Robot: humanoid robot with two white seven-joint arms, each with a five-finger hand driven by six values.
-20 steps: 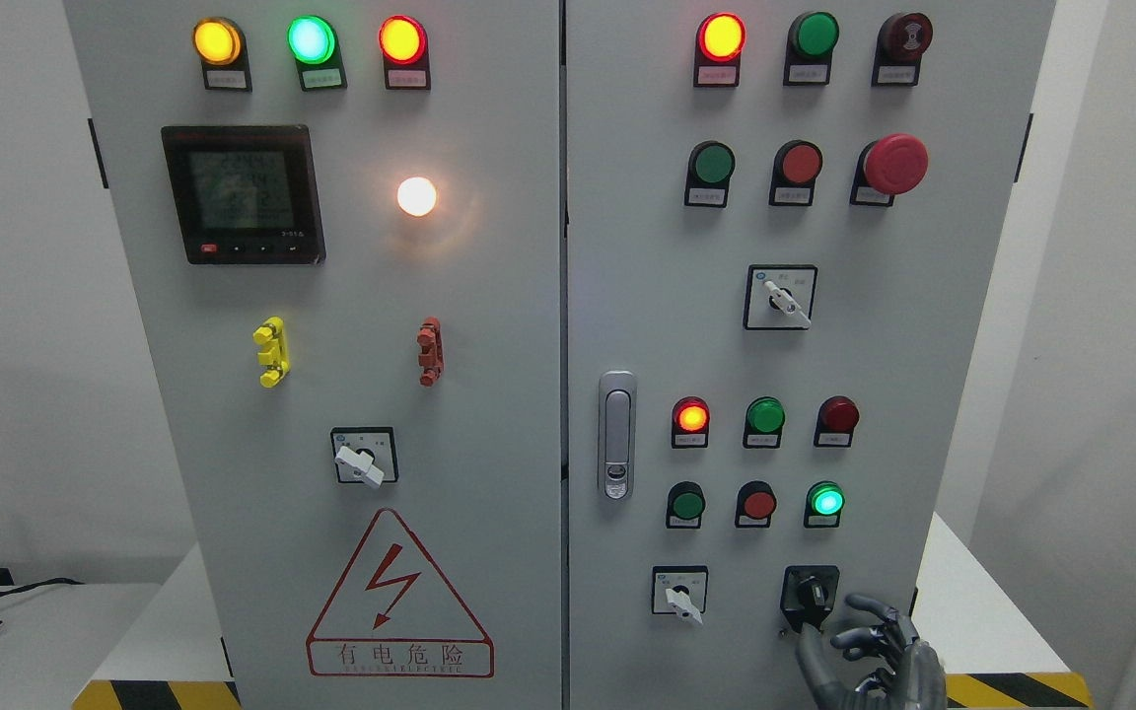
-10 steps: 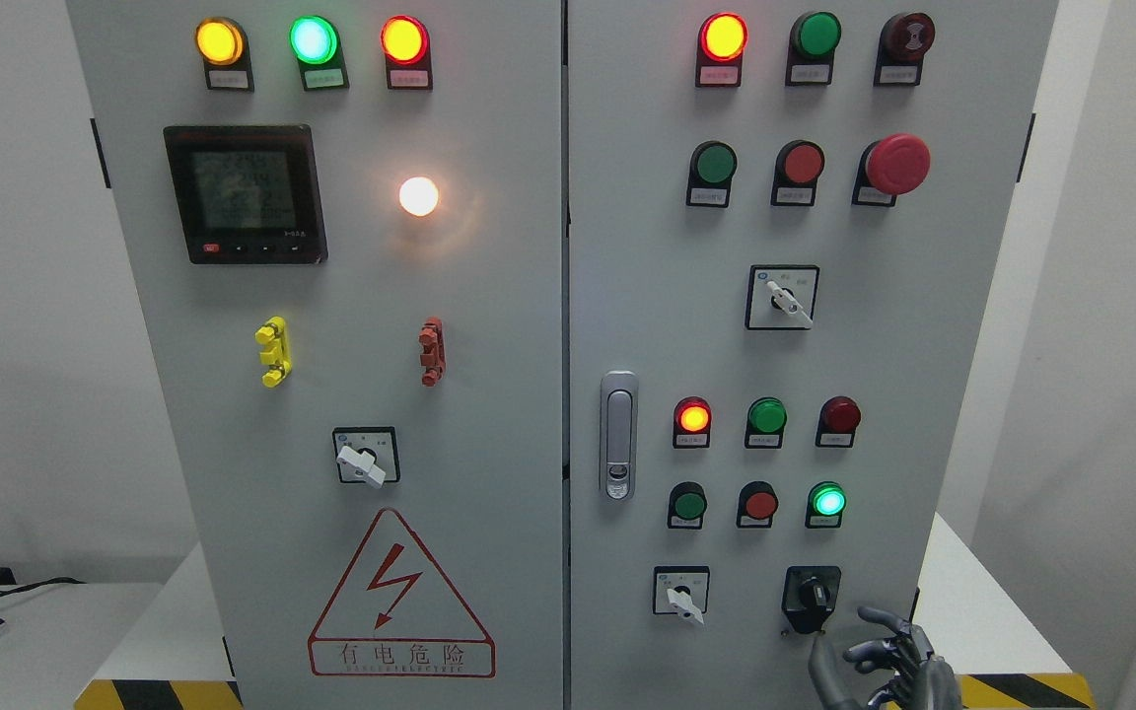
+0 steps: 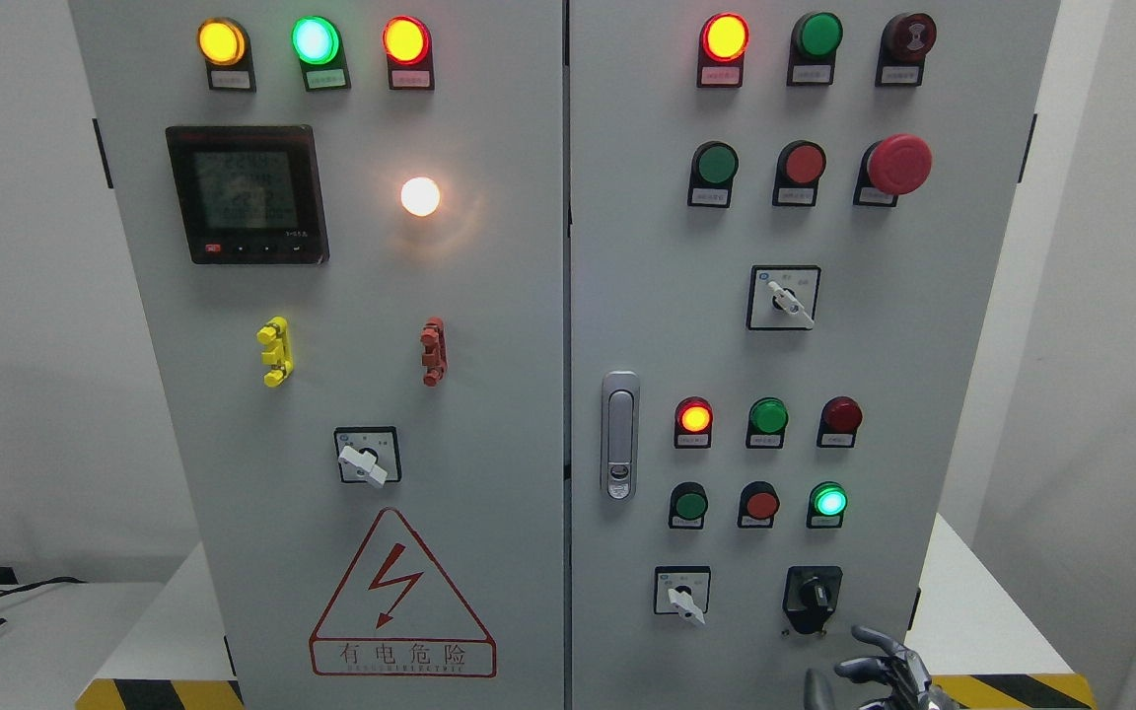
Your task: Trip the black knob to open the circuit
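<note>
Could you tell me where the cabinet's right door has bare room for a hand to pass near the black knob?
Bare panel lies below the black knob, where the right hand is, between it and the white selector, and right of it to the door edge. Above, the green lamp and red button crowd close.

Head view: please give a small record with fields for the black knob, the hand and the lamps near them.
target: black rotary knob on a black plate, low on the grey cabinet's right door
hand: right hand, dark metal, at the bottom edge, below and right of the knob
contact: none, hand apart from knob
fingers: relaxed, holding nothing
lamp above knob: round green lamp, lit
neighbour: white selector switch, left of knob
left arm: not in view
</note>
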